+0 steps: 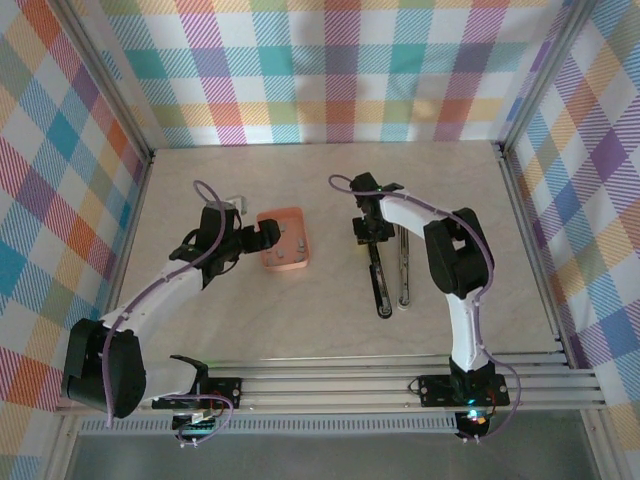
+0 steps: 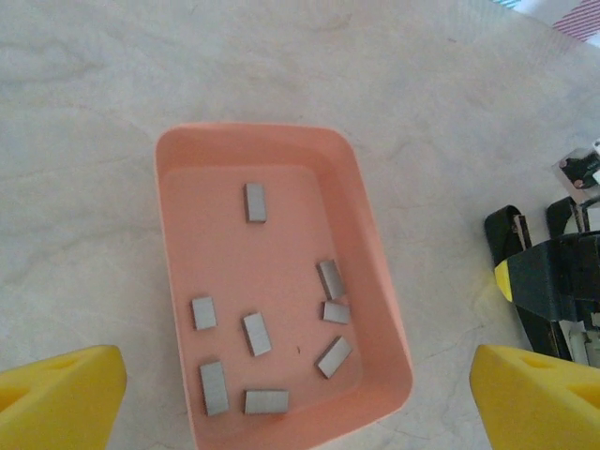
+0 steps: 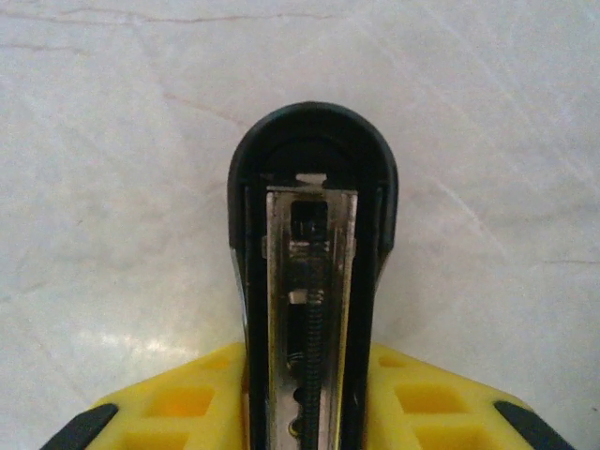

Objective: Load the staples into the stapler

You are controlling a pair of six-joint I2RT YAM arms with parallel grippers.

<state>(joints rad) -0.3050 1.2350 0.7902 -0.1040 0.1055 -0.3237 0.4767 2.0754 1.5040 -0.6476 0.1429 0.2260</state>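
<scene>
Several small grey staples [image 2: 256, 202] lie scattered in a salmon-orange tray [image 2: 375, 244], which sits left of centre on the table [image 1: 284, 262]. My left gripper [image 2: 300, 403] hovers open over the tray's left side, its yellow fingertips [image 2: 56, 394] wide on either side and nothing between them. The black stapler [image 3: 314, 159] lies hinged open, with its metal channel and spring facing up. My right gripper [image 3: 309, 412] is closing on the stapler, its yellow fingers [image 3: 178, 403] on both sides of the body. From above, the stapler [image 1: 381, 285] stretches toward the near edge from the right gripper [image 1: 368, 228].
The stapler's second long arm [image 1: 403, 270] lies parallel to the first, just to its right. Plaid walls enclose the table on three sides, and a metal rail [image 1: 400, 385] runs along the near edge. Bare tabletop [image 1: 300, 170] lies behind the tray.
</scene>
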